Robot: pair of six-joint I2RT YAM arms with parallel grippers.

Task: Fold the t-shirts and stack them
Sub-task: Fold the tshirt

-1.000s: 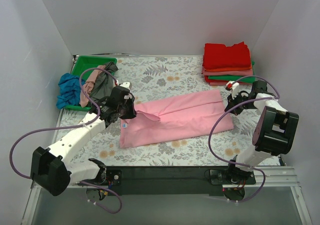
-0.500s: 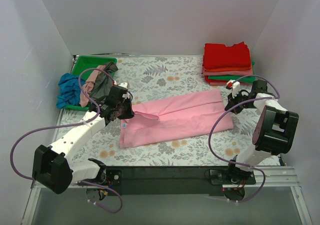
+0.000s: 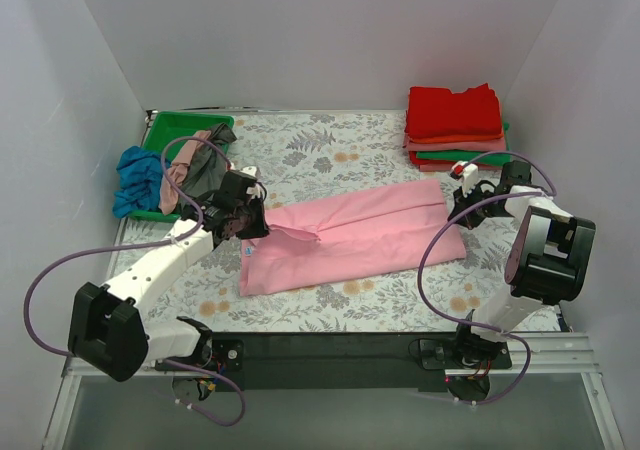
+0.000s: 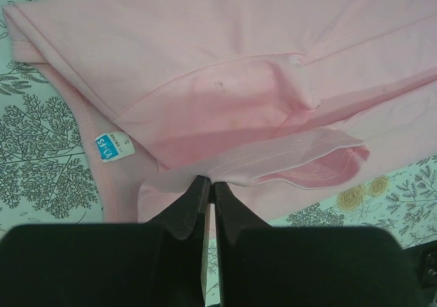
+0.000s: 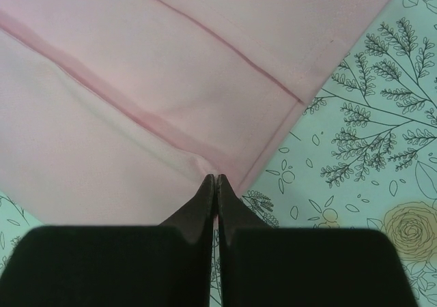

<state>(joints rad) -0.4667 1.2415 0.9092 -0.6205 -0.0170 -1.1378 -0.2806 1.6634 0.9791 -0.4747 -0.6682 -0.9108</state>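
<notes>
- Top external view, counted: two grippers, one spread t-shirt, one folded stack, one loose heap.
- The left gripper (image 4: pixel 210 184) is pinched tight on a raised fold at the edge of the pink t-shirt (image 3: pixel 350 235). The neck label (image 4: pixel 113 147) lies just left of its fingertips.
- The right gripper (image 5: pixel 216 179) is clamped on the same shirt's opposite end, at the hem. Cloth spreads ahead and to its left, and bare floral table (image 3: pixel 320 150) lies to its right.
- Beyond the right gripper is the folded stack (image 3: pixel 455 125): red on top, salmon and green edges beneath.
- Beyond the left gripper, blue, salmon and grey shirts (image 3: pixel 190 170) are heaped across the green tray (image 3: pixel 180 125).
- Nothing lies between the grippers but the pink shirt.
</notes>
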